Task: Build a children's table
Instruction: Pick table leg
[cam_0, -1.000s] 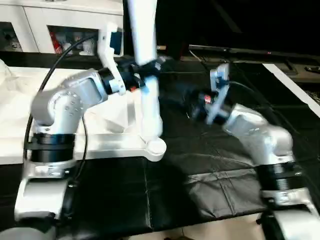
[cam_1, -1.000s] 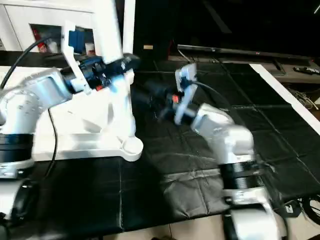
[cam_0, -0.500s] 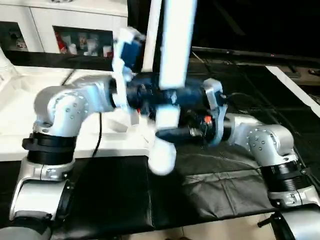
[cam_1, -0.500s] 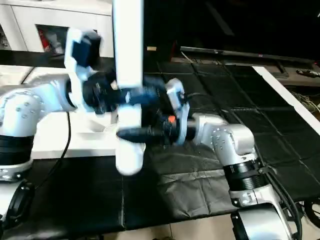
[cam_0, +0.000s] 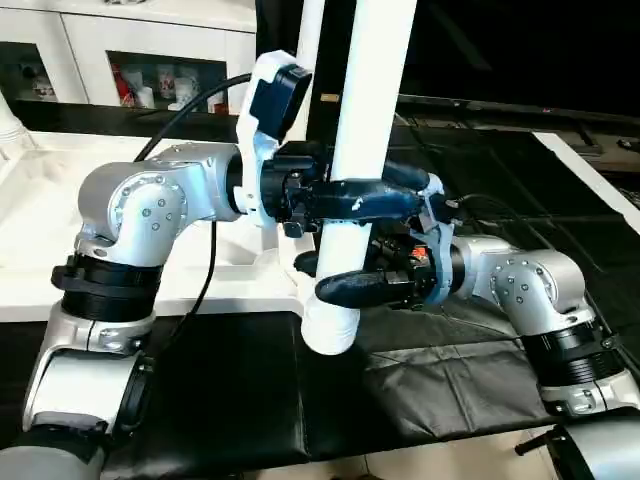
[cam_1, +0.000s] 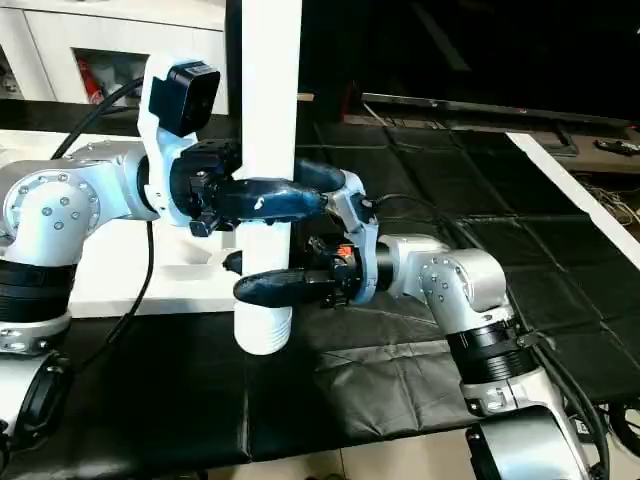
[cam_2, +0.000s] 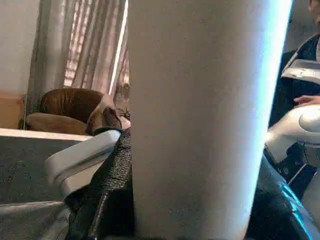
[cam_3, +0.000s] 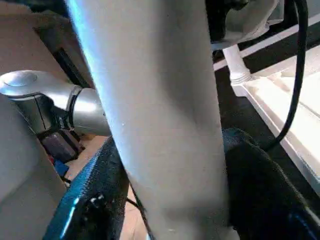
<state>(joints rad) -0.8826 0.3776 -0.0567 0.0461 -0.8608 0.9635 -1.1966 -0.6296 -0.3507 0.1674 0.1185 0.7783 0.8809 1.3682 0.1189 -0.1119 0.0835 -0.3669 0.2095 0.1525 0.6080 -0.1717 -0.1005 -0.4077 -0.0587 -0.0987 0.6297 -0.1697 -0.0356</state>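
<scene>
A long white table leg (cam_0: 372, 110) stands upright in the air, its ribbed lower end (cam_0: 330, 325) just above the black mat by the table top's near corner. My left gripper (cam_0: 355, 198) is shut around its middle. My right gripper (cam_0: 348, 287) is shut on it just below, one finger (cam_3: 255, 185) pressed against the leg. The white table top (cam_0: 30, 220) lies underside up on the left, ribs facing up (cam_3: 290, 95). A second leg (cam_0: 306, 40) stands behind the held one.
The black mat (cam_0: 430, 380) covers the table ahead and to the right. A white cabinet with glass doors (cam_0: 130, 50) stands at the back left. A white strip (cam_0: 590, 170) runs along the mat's right side. A person (cam_2: 305, 100) and a brown armchair (cam_2: 70, 110) appear in the left wrist view.
My left gripper carried the leg away from the table top's corner, toward the right and nearer. My right gripper swung in and shut on the leg under the left one.
</scene>
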